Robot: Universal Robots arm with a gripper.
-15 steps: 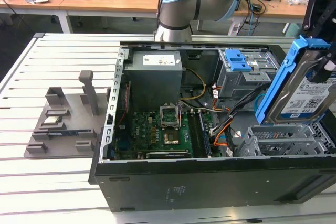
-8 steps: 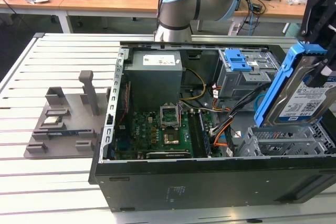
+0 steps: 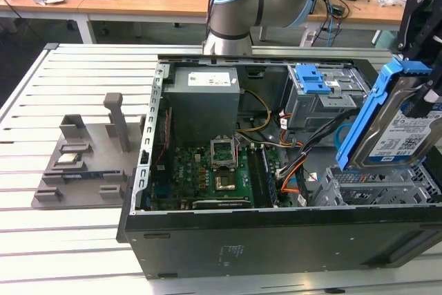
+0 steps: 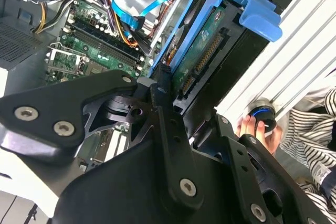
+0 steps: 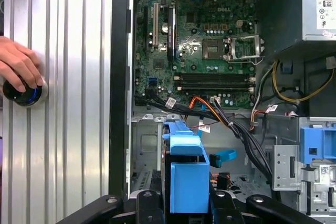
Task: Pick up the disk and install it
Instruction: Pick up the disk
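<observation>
Pincer (image 5: 182, 203) clamped on the disk (image 3: 399, 129); I see it tilted just above the drive cage (image 3: 373, 188) at the exterior view's right of the open case (image 3: 276, 240). Blue cable (image 5: 227, 156) and orange wires (image 5: 201, 102) crowd close by. Hand (image 5: 18, 64) rests on a knob (image 5: 23, 95) on the slatted surface (image 5: 68, 119).

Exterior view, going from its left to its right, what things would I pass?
In order: grey fixture → motherboard → blue latch → the disk, held tilted above the case.
</observation>
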